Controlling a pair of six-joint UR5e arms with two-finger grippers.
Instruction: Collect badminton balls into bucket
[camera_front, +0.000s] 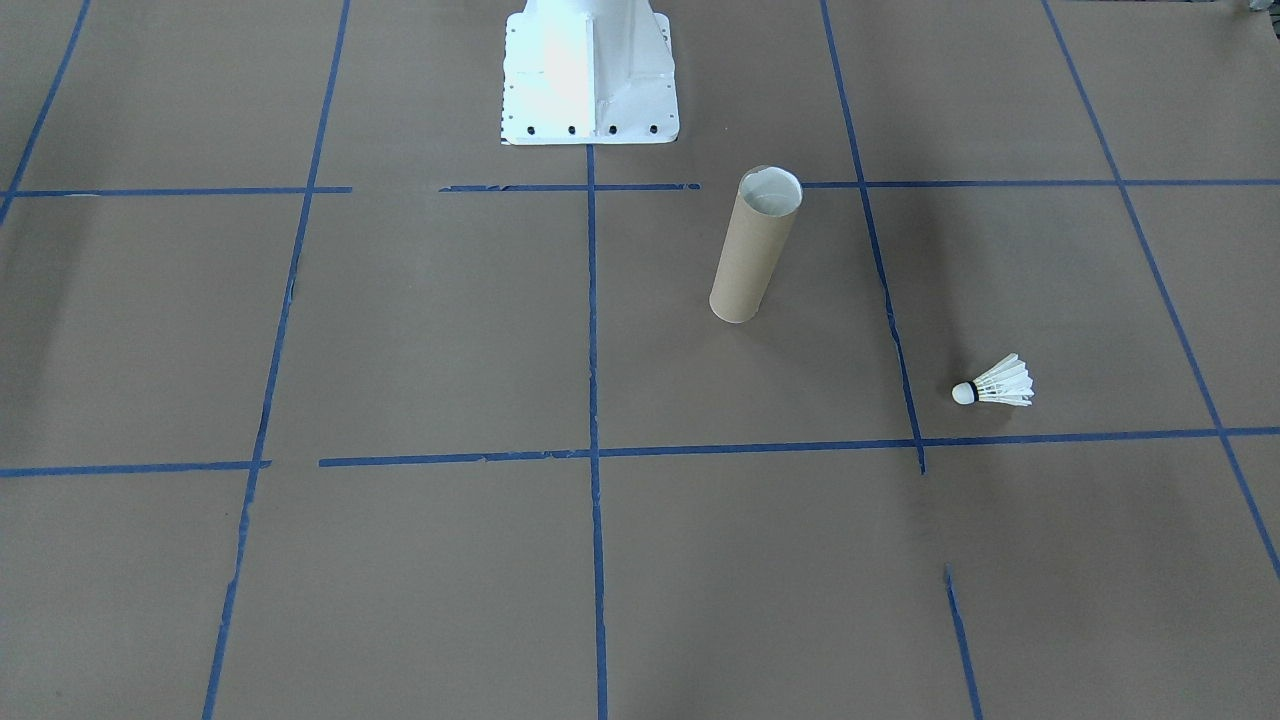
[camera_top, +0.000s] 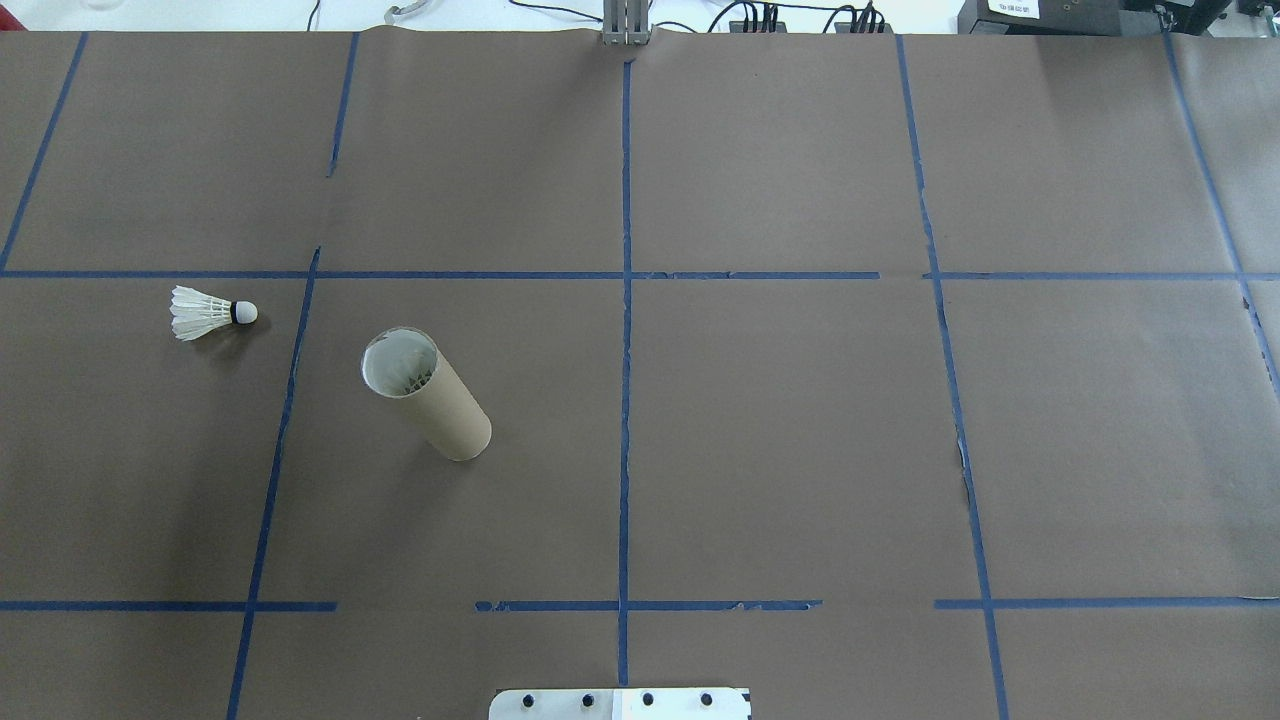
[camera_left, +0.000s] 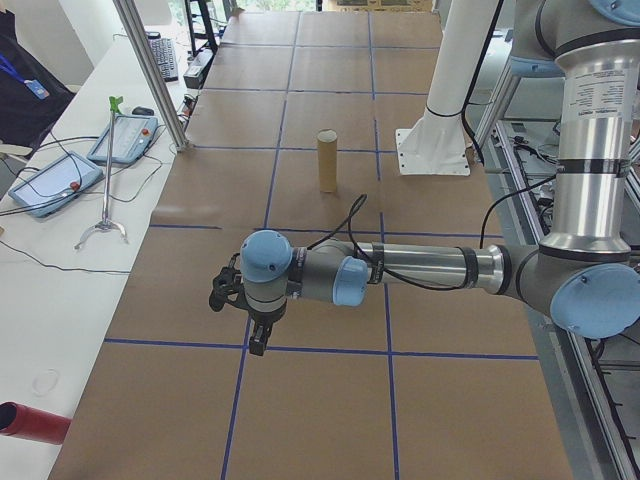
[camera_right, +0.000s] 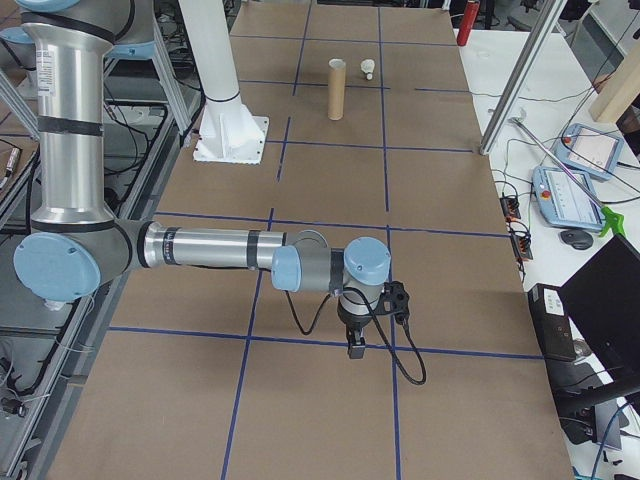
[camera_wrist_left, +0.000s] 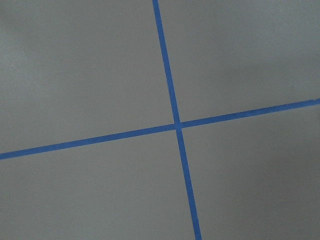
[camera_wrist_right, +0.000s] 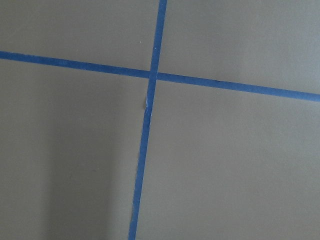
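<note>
shuttlecock (camera_top: 210, 313) lying on its side at left of the overhead view, well apart from the tube (camera_top: 428, 395) standing upright | white pedestal (camera_top: 620, 703) sitting at bottom centre; blue tape lines (camera_top: 625, 330) crossing the table | left gripper (camera_left: 256, 338), right gripper (camera_right: 355, 345): cannot tell how the jaws are standing

Robotics lab: taped-grid table (camera_top: 800, 450), teach pendants (camera_left: 55, 185), cables, UR arm (camera_right: 210, 248).

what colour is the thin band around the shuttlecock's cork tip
Black, between the rounded white cork and the white feather shuttlecock's skirt; the front-facing view shows it best.
</note>
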